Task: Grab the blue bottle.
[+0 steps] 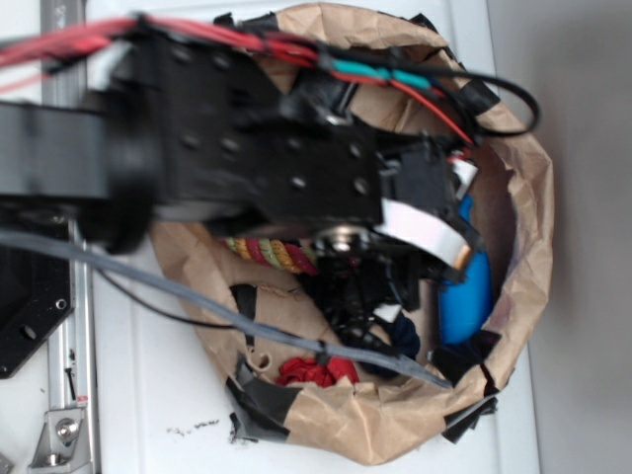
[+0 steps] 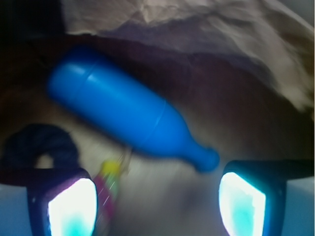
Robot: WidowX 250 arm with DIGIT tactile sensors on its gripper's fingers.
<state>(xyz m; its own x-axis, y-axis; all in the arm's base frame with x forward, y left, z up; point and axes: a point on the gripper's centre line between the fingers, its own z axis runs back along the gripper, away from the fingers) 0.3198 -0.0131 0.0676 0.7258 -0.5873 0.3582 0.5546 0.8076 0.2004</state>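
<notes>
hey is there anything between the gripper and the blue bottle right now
Yes. In the wrist view the open gripper has a yellow-and-pink rope between its fingers and the blue bottle. The dark rope lies off to one side.

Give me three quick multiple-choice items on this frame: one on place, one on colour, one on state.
1. Where is the blue bottle?
A. inside the brown paper bin
B. on the white table outside it
C. on the metal rail

2. What colour is the rope loop beside the bottle?
A. dark navy
B. white
C. orange

3. How is the tool?
A. shut on the bottle
B. open, holding nothing
C. shut on the rope

Key: 1 A, paper walls surround it; 2 A, wrist view shows it dark navy; 3 B, fingers stand apart, bottle untouched.
</notes>
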